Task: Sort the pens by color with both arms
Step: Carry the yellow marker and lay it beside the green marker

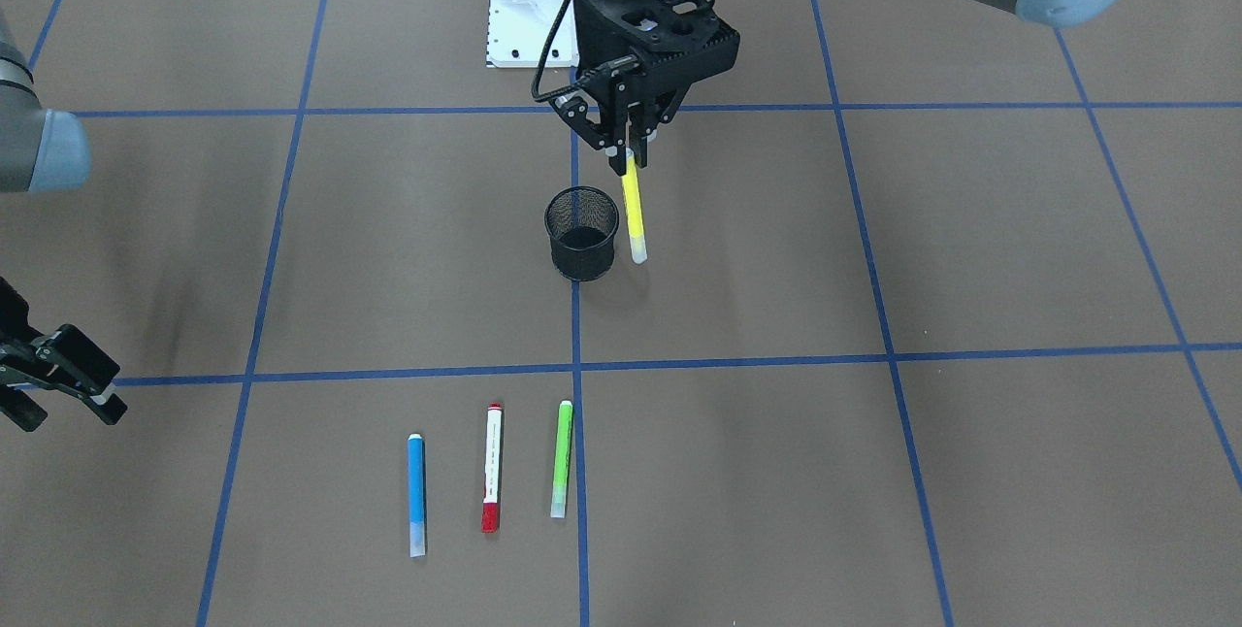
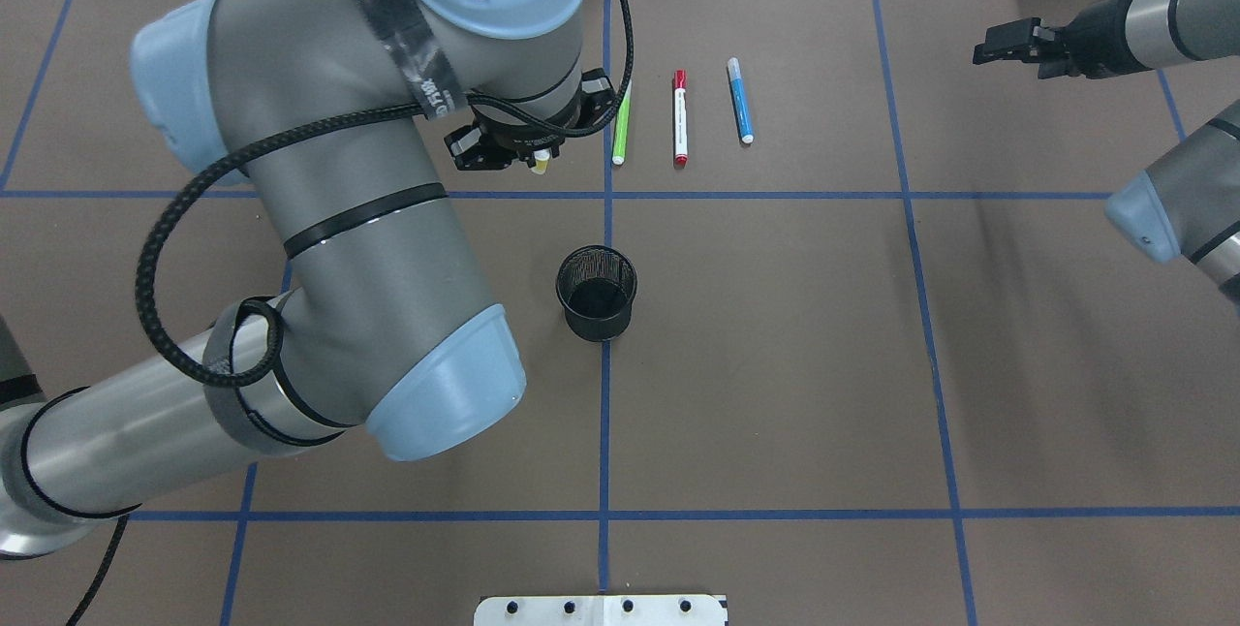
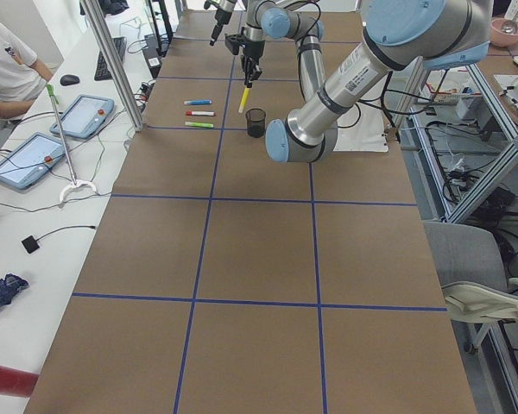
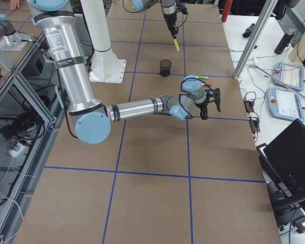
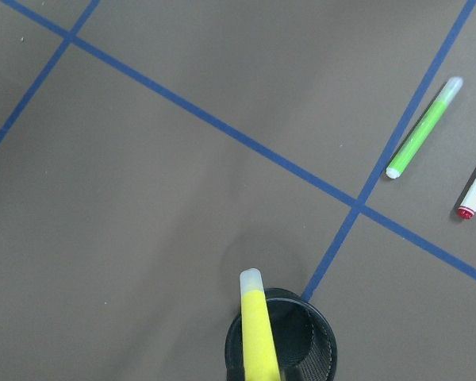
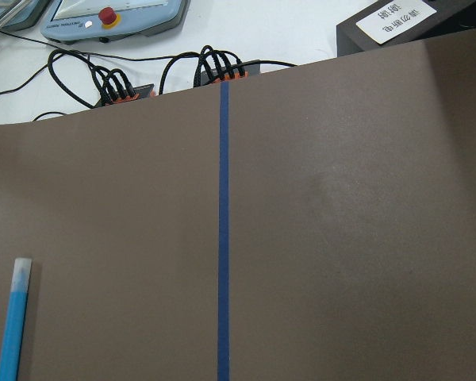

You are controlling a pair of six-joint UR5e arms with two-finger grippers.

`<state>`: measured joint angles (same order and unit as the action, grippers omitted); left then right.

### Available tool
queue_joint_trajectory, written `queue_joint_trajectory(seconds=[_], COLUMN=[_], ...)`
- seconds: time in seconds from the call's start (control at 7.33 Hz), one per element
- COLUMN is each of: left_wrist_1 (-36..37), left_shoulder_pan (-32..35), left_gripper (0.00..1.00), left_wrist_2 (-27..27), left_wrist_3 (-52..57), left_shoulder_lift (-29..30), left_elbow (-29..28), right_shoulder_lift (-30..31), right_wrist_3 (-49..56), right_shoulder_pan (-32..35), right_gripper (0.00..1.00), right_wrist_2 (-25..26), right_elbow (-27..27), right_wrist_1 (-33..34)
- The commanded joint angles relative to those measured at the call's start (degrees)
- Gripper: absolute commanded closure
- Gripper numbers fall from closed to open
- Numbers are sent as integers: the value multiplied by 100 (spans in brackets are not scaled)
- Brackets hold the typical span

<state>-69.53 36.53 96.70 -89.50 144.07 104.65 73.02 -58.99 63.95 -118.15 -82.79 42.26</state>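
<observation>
L tool (image 1: 629, 153) is clamped on the top end of the yellow pen (image 1: 633, 210). The pen hangs near vertical, tip down, just beside the black mesh cup (image 1: 581, 232) on its robot-left side. It seems to be held off the tabletop (image 1: 873, 219), prob. so it can travel w/o dragging. Blue pen (image 1: 416, 494), red-capped pen (image 1: 493, 467) and green pen (image 1: 562, 459) lie flat in a parallel row well past the cup, on the side away from the robot's base (reads as a colour line-up w/ room next to green). R tool (image 4: 211, 111) sits far out to the cup's robot-right side, jaws spread, nothing in them. It's likely parked there to stay out of the L arm's way.
</observation>
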Motion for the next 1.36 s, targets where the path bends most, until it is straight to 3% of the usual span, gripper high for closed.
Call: queue_joint_trajectory(seconds=[0.0,0.55,0.68,0.96,1.09,1.23], left_wrist_1=[-2204,-5250,-5499,-5572,-5563,-5546], left_shoulder_pan=[29,-225,-278,-296,-296,-287], left_gripper=[100,100,100,99,2,0], left_wrist_2=[-886,-2547,-2786,-2780,-2719,-2718], left_wrist_3=[91,64,56,64,169,788], left_shoulder_lift=[-834,-575,-251,-55,-55,-124], left_elbow=[-346,-3259,-3858,-4198,-4190,-3989], right_shoulder_lift=[-15,-24,-24,-24,-24,-33], right_wrist_3=[1,1,1,1,1,1], right_shoulder_pan=[-6,-172,-181,-199,-199,-208], right_gripper=[0,0,0,0,0,0], right_wrist_2=[-6,327,337,337,337,337], right_elbow=[-35,-62,-62,-53,-53,-44], right_wrist_1=[-7,-7,-7,-7,-7,-7])
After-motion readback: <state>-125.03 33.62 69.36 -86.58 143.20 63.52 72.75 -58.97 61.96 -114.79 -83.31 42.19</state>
